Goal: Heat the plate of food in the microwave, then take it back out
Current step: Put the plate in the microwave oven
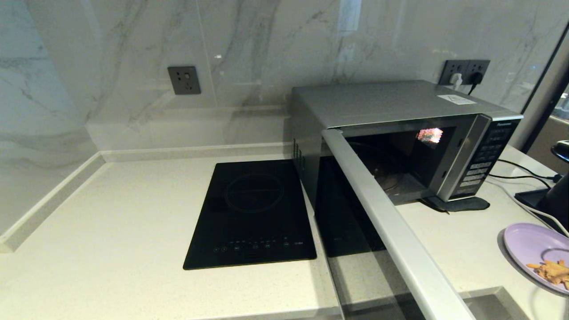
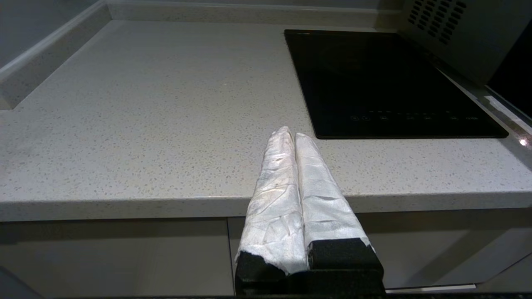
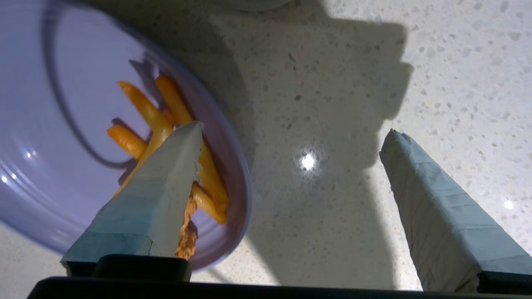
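Note:
The silver-grey microwave (image 1: pixel 391 104) stands at the back right of the counter, and its door (image 1: pixel 386 209) is swung wide open toward me, baring the dark cavity (image 1: pixel 400 164). The lilac plate of food (image 1: pixel 526 242) rests on the counter at the far right, with orange fries (image 1: pixel 551 270) on it. My right gripper (image 3: pixel 294 128) is open just above the plate (image 3: pixel 62 124). One of its fingers is over the fries (image 3: pixel 145 112), the other is over bare counter, and the plate's rim lies between them. My left gripper (image 2: pixel 293 132) is shut and empty at the counter's front edge, left of the hob.
A flat black induction hob (image 1: pixel 253 213) lies left of the microwave. The open door juts out past the counter's front edge. Cables and a black base (image 1: pixel 531 199) sit behind the plate. Wall sockets are on the marble backsplash, and a raised kerb (image 1: pixel 49 200) bounds the counter's left side.

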